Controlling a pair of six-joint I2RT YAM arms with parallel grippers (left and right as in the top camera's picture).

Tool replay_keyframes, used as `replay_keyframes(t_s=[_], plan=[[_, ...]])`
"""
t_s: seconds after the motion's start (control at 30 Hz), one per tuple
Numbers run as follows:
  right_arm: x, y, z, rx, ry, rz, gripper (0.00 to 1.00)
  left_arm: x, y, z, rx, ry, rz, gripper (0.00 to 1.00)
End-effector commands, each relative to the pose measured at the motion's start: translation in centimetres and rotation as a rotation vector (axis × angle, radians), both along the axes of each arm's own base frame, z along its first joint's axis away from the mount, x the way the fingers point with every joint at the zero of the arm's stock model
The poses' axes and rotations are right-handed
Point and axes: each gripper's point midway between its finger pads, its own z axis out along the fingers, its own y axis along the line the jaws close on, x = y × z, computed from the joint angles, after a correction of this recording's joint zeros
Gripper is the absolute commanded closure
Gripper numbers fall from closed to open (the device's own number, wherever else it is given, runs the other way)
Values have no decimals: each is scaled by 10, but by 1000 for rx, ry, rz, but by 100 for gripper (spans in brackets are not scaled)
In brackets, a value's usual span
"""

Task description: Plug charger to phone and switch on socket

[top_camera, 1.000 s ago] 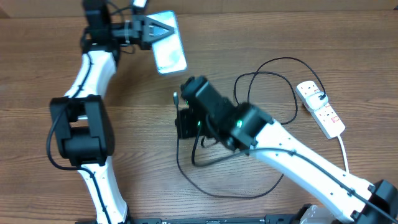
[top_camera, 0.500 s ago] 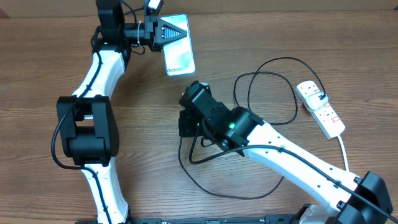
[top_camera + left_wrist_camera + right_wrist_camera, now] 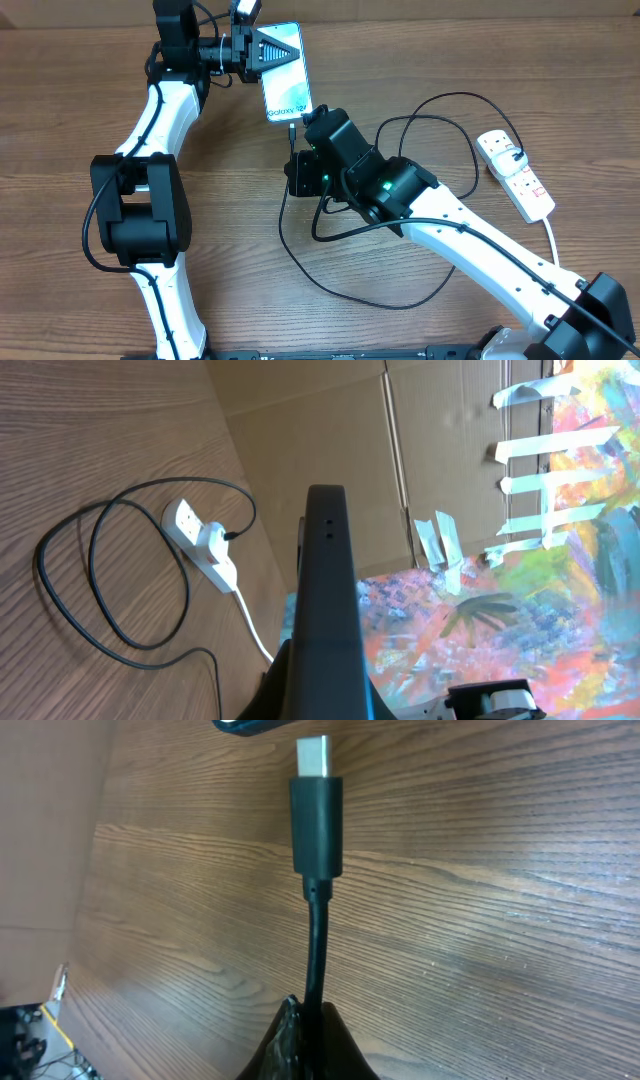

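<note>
- Since one wooden table (image 3: pixel 80 120) carries everything, it comes 1st; 2 white-and-black arms reach over it.
- L arm: the left gripper (image 3: pixel 288 50) is clamped tight on the far end of the phone (image 3: pixel 287 95), pads on both sides, no gap showing.
- R arm: the right gripper (image 3: pixel 310 1032) is pinched closed on the charger (image 3: pixel 317 960), cable rising straight out from betw. the fingertips.
- 1 socket (image 3: pixel 515 172): long white strip near the table's right edge, well apart from both grippers. 1 white plug sits in its far end w/ black cable running off. Red marks on it are too small to count. 1 white cord trails toward the near edge.
- 1 phone: screen up toward overhead cam, lit pale blue-white, "Galaxy S24" text at its near end. It is lifted off the wood.
- 1 charger cable: thin, black, 2 loose loops by the socket + 1 wide loop under the R arm.
- 1 connector (image 3: pixel 316 820): black sleeve w/ silver tip, pointed at the phone's near edge, just short of it, small gap visible in wrist cam.
</note>
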Motion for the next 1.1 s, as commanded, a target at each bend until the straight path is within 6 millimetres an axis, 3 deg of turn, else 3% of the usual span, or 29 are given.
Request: replay_keyframes(t_s=[0.0,0.77,1.07], plan=[[4,-1,5,24,-5,23,96,-5,-1,11,-5,-19,-23,96],[6,6,-6,57,37,79,96,-6,-4,11,-4,29,-29,96],[9,6,-4,56,15,91,96,-6,-4,11,-5,-35,-29,96]])
